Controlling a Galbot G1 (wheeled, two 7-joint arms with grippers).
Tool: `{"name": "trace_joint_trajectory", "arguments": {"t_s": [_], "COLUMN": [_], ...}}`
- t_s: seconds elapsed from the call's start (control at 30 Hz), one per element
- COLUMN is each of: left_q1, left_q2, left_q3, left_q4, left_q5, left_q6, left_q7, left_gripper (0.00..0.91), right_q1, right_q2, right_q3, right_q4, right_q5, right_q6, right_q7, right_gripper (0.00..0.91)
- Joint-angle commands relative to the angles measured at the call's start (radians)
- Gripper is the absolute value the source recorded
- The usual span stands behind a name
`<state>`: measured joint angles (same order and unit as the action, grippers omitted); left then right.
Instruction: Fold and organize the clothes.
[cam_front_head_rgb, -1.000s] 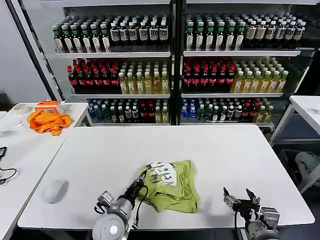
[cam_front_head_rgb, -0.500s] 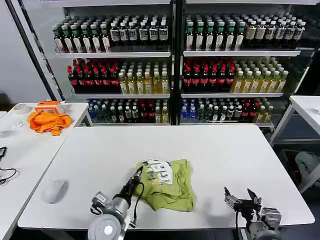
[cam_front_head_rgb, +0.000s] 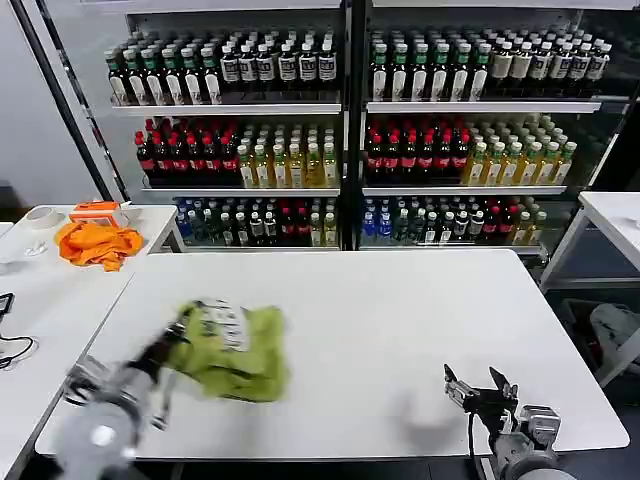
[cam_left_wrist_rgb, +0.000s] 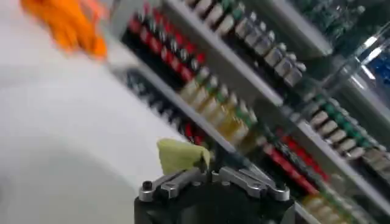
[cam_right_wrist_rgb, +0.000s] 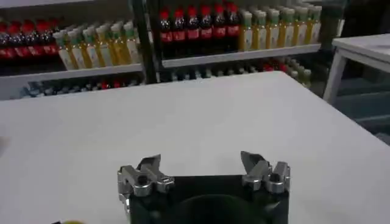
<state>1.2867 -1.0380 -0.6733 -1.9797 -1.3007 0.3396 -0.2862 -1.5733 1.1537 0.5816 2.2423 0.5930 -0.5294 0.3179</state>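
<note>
The left gripper is pinched tight on one edge of the T-shirt. In the head view the shirt is a soft yellow-green bunch on the white table. It sits just past the fingertips, on the side away from the arm, and its white print faces up. All of this looks smeared in that view, so the arm's own shape is hard to make out.

The left wrist view gives a closer look. There a small flap of the shirt sticks up from between the closed fingers of the left gripper. Far beyond the fingers, this view also shows an orange cloth and rows of bottles on shelves.

The head view shows where the orange cloth really lies. It is on another table to the left, well apart from the shirt. A computer mouse lies near the left arm, but it is too blurry to be sure of more.

The right gripper hangs at the near right edge of the table, well apart from the shirt. The right wrist view shows the right gripper with its fingers spread wide and nothing between them. Past them is bare table.
</note>
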Motion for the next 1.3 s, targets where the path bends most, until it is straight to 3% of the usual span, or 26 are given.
{"name": "trace_joint_trajectory", "arguments": {"t_s": [0.03,0.13,0.27,0.47,0.63,0.87,1.2,1.23,1.27,1.3], "left_q1": [-0.035,-0.019,-0.072,-0.234,-0.369,-0.539,-0.637,-0.641,-0.642,-0.641], "left_q2": [0.427,0.368,0.235,0.132,0.075,-0.079,-0.281,-0.299,-0.317,-0.329], "left_q3": [-0.100,0.146,0.442,0.621,0.746,0.886,0.920,0.920,0.916,0.913], "left_q4": [-0.074,-0.090,0.021,0.076,0.104,0.213,0.349,0.362,0.375,0.386], "left_q5": [0.111,0.407,0.730,0.862,0.857,0.711,0.499,0.492,0.486,0.480], "left_q6": [0.138,0.147,0.141,0.142,0.168,0.211,0.119,0.098,0.079,0.059], "left_q7": [0.041,0.091,0.122,0.120,0.099,-0.007,-0.107,-0.104,-0.101,-0.085], "left_gripper": [0.030,0.030,0.030,0.030,0.030,0.030,0.030,0.111,0.363,0.907], "right_q1": [0.030,0.025,0.020,0.018,0.016,0.022,0.046,0.049,0.053,0.056], "right_q2": [-0.007,-0.005,-0.007,-0.009,0.000,0.006,0.004,0.003,0.001,-0.001], "right_q3": [-0.009,-0.013,-0.013,-0.009,-0.010,-0.006,-0.010,-0.011,-0.011,-0.012], "right_q4": [-0.006,-0.009,-0.006,-0.005,-0.009,-0.021,-0.033,-0.035,-0.036,-0.036], "right_q5": [0.020,0.015,0.006,0.001,-0.005,-0.008,-0.005,-0.005,-0.005,-0.005], "right_q6": [0.003,0.006,0.007,0.005,0.004,0.004,0.001,0.000,0.000,0.000], "right_q7": [-0.003,-0.006,-0.006,-0.003,-0.002,-0.002,-0.002,-0.004,-0.006,-0.006], "right_gripper": [0.907,0.907,0.907,0.907,0.907,0.907,0.907,0.907,0.907,0.907]}}
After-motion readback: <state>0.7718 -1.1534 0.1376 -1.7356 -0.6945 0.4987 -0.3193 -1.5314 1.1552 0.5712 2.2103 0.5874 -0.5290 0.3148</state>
